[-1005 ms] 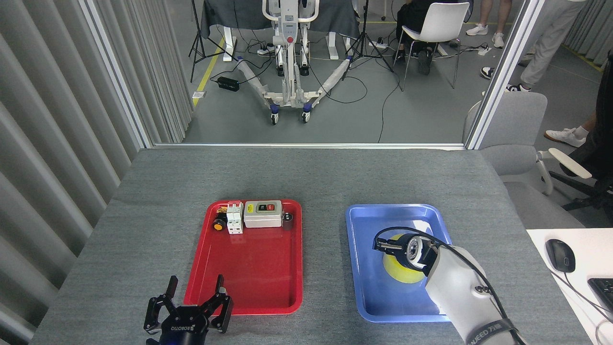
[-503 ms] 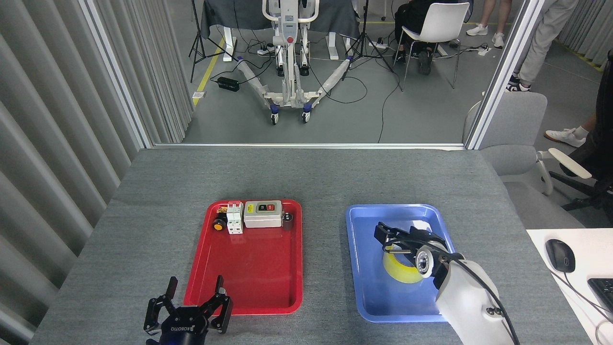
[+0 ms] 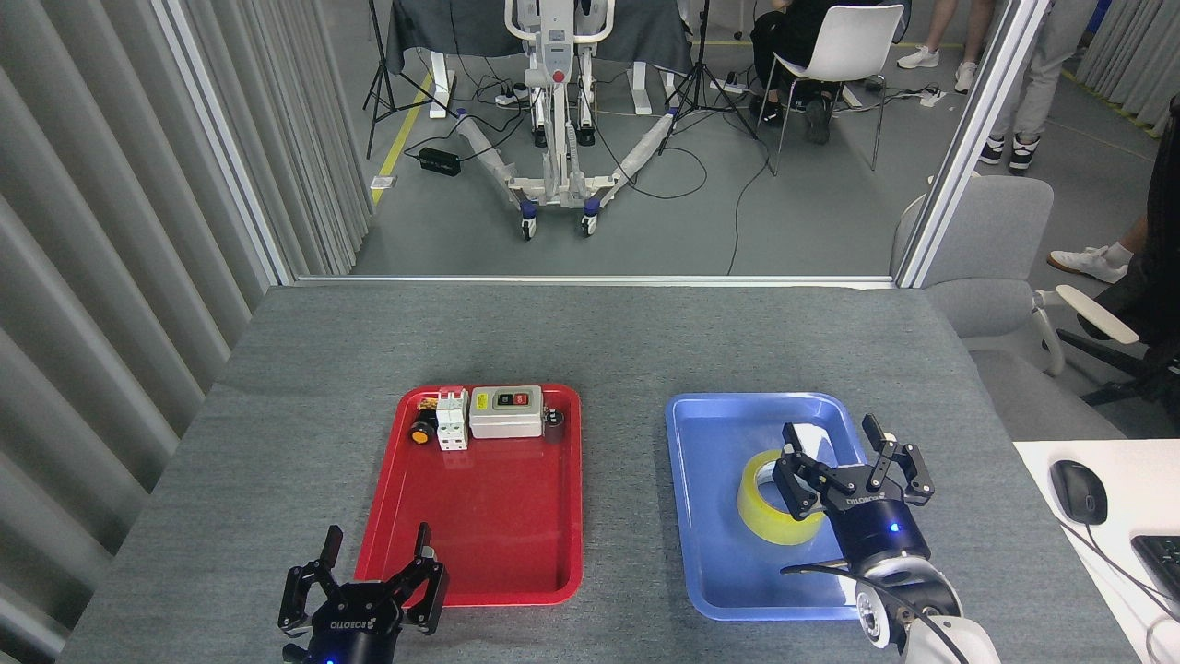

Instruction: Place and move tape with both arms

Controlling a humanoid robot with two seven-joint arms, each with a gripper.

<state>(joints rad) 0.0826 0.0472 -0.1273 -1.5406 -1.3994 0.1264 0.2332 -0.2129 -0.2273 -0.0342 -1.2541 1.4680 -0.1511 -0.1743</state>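
Tape flat in blue tray, core axis up, just left of right gripper with fingers spread and empty, far nearer than left gripper, also spread, near the red tray.

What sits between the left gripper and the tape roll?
In the head view, the near part of the red tray, a strip of bare grey table, then the blue tray's floor separate the left gripper from the tape roll.
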